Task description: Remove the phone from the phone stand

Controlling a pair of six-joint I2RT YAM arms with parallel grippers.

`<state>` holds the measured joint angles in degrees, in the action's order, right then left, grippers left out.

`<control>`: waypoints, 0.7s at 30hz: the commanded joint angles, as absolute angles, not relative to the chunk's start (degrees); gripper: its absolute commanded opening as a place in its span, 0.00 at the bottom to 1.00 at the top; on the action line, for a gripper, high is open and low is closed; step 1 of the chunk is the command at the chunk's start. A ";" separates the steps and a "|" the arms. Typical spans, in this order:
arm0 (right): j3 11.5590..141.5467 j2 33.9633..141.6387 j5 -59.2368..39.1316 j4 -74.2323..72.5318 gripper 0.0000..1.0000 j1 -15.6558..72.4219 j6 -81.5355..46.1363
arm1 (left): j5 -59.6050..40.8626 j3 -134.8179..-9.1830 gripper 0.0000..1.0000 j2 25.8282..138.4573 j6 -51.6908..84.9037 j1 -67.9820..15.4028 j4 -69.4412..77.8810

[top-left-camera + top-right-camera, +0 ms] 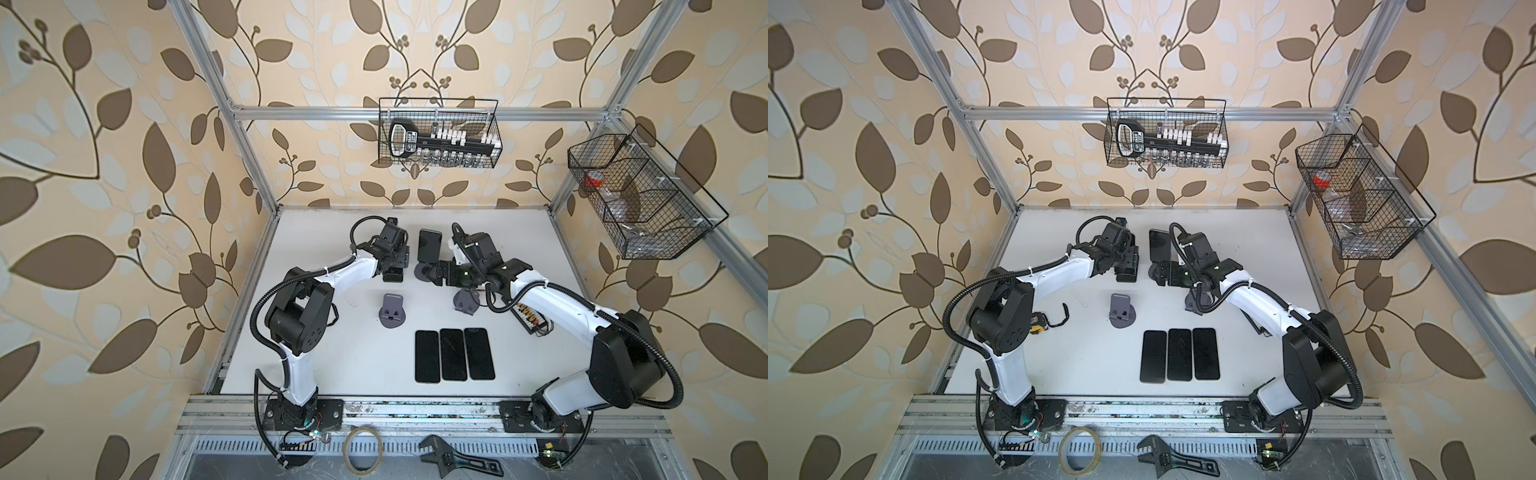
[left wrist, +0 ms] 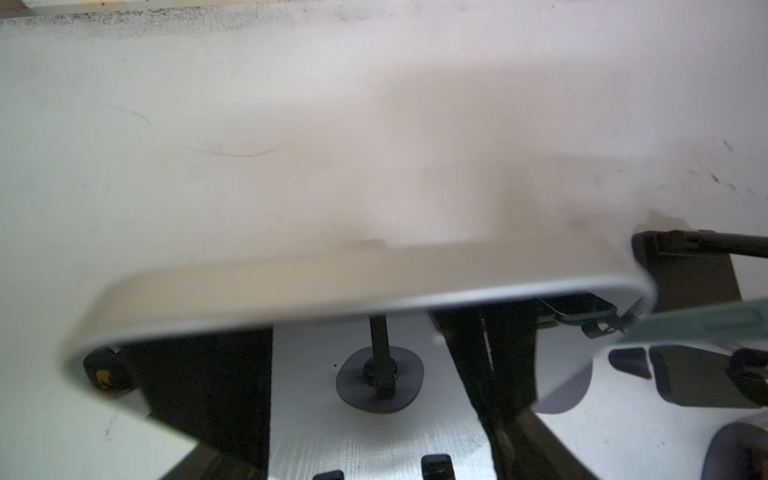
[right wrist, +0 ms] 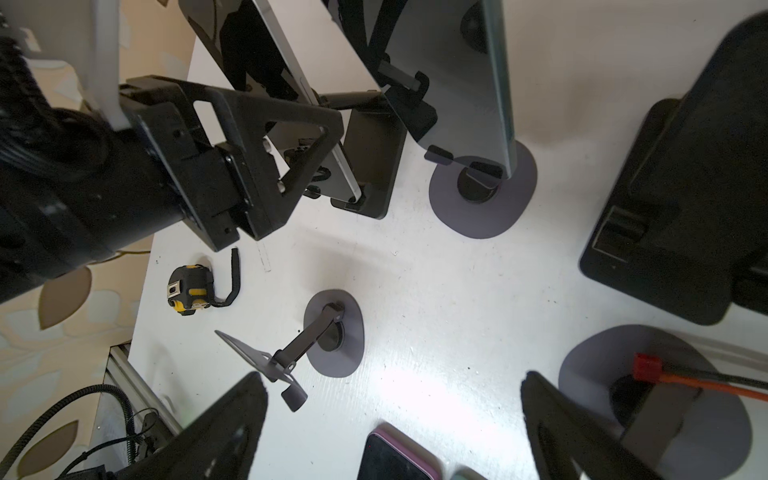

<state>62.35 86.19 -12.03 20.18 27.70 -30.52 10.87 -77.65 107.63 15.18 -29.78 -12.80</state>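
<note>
A silver phone (image 3: 332, 137) leans in a black phone stand (image 3: 372, 166), its lower edge resting in the stand's lip. My left gripper (image 3: 320, 124) is closing on this phone from the side. In the left wrist view the phone (image 2: 374, 270) spans the frame between the two dark fingers (image 2: 216, 395). In both top views the left gripper (image 1: 394, 264) (image 1: 1127, 262) covers the phone above the black stand (image 1: 393, 276). My right gripper (image 1: 432, 274) (image 3: 390, 428) is open beside it with nothing between its fingers.
A second phone (image 1: 429, 244) stands on a round-based grey stand (image 1: 423, 272). Two empty grey stands (image 1: 392, 311) (image 1: 467, 302) are nearer the front. Three phones (image 1: 454, 354) lie flat side by side. A tape measure (image 1: 1038, 326) lies at the left and a small board (image 1: 530, 320) at the right.
</note>
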 commanded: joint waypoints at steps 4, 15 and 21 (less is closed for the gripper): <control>61.03 84.42 -12.13 19.43 0.96 27.09 -29.58 | 11.73 -80.00 0.74 107.53 15.37 -29.57 -12.74; 60.70 84.90 -12.92 18.76 0.96 27.01 -29.66 | 11.68 -79.63 0.73 107.06 15.49 -29.57 -12.66; 60.63 85.34 -13.36 18.57 0.96 27.01 -29.62 | 11.67 -79.63 0.72 106.87 15.55 -29.52 -12.48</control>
